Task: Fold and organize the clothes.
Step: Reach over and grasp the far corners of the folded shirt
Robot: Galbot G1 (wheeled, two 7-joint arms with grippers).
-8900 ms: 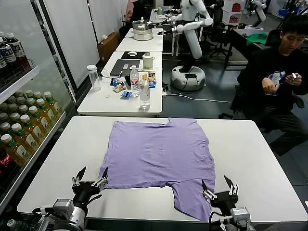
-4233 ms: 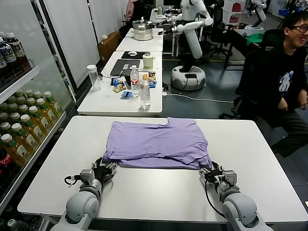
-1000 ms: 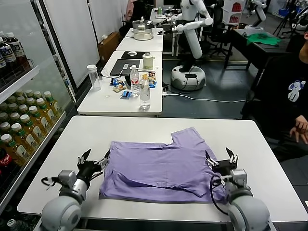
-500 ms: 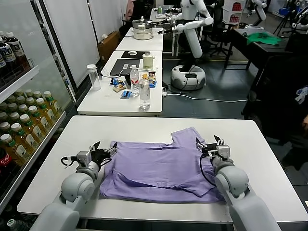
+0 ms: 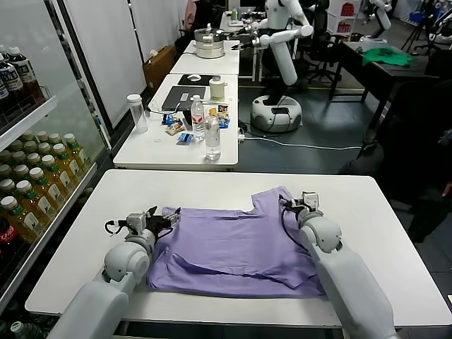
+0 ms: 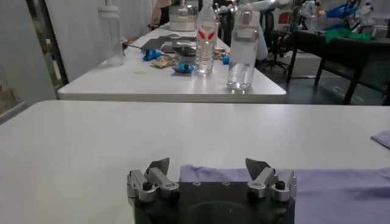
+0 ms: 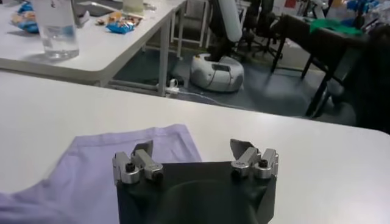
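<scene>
You've got the T-shirt [image 5: 236, 244] lying flat around the middle of the white table [image 5: 367, 205], folded over on itself once by the look of it: a doubled lavender slab with a loose flap showing along its near-right part and a sleeve or corner sticking out at the far-right edge. No graphic visible, plain side up.

Left gripper [image 5: 164, 221] sits at the shirt's far-left corner, fingers spread, nothing between them; the left wrist view [image 6: 209, 176] shows the shirt edge just under the open jaws. Right gripper [image 5: 302, 202] is at the shirt's far-right corner by that protruding piece, also spread and empty; right wrist view [image 7: 194, 159] shows purple cloth below and ahead of the jaws, not pinched.

Progress, my read: roughly one fold in. Shape is uneven, near-right flap is rumpled, and the package is wide for a finished fold. Left to do: pinch both far corners, bring them over or fold the sides in, then square it up. Neither corner is gripped yet, so you're at the pre-grasp for the next fold.

Watch the right side: the stray piece may drag crooked.
</scene>
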